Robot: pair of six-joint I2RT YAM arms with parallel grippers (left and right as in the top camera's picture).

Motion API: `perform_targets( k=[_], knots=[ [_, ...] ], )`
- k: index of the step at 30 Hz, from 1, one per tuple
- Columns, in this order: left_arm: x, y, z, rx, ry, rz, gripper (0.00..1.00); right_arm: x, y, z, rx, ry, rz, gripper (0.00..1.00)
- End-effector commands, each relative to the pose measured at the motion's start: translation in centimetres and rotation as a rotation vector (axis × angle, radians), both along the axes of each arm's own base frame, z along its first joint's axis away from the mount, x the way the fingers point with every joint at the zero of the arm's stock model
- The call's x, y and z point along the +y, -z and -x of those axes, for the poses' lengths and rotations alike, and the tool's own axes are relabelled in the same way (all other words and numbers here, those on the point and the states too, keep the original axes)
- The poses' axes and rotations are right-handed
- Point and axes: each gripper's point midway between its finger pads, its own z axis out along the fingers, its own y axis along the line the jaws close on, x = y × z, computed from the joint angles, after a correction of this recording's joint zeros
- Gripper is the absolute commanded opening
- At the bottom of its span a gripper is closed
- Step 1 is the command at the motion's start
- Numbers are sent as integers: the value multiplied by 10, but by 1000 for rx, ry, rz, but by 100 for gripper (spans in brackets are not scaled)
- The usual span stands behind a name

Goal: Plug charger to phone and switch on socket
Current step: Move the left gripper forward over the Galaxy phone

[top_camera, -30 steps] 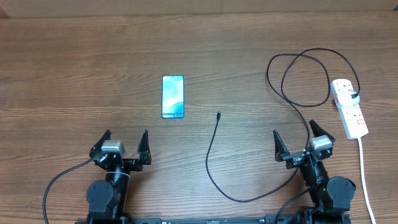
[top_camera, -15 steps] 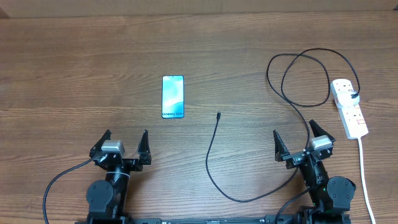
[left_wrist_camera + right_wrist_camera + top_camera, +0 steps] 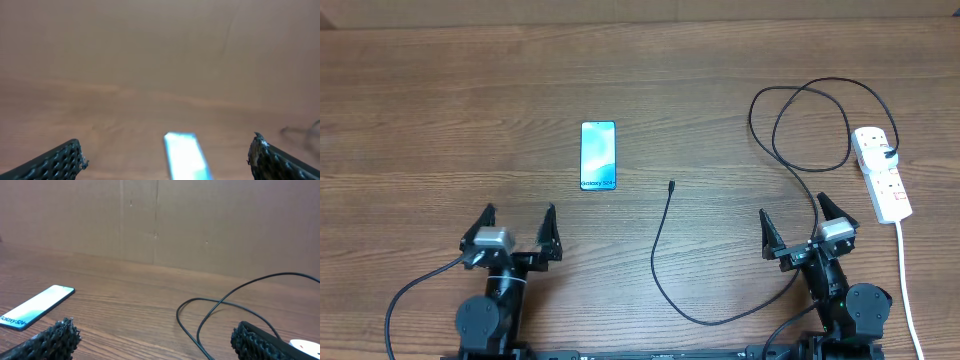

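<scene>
Nearest you, the left gripper (image 3: 518, 216) is held well above the table (image 3: 440, 100) with its jaws spread wide and nothing between them. The right gripper (image 3: 793, 212) is the same: jaws fully apart, holding nothing. Just beside the right gripper, the charger (image 3: 669, 200) sags in a long curve toward the near edge, then runs up the middle of the table. Its small plug tip lies bare on the wood, between the two arms and apart from both. Farther out and to the left of that tip lies the phone (image 3: 598, 156), flat, screen up, lengthwise away from you. Your left wrist view shows it blurred between the fingers (image 3: 50, 162), well ahead of them. At the far right the socket (image 3: 881, 172) lies near the table edge, its white cord trailing back toward you. The charger's other end loops widely beside the socket and reaches its far end.
</scene>
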Motion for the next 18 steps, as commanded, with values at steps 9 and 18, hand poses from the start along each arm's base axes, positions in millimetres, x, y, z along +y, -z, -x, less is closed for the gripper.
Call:
perform_targets(
  k=[9, 18],
  knots=[
    [-31, -128, 58, -74, 210, 88, 100, 1, 1, 0, -7, -8, 2, 100],
    [-32, -211, 68, 122, 210, 30, 100, 1, 1, 0, -7, -8, 2, 100]
  ],
)
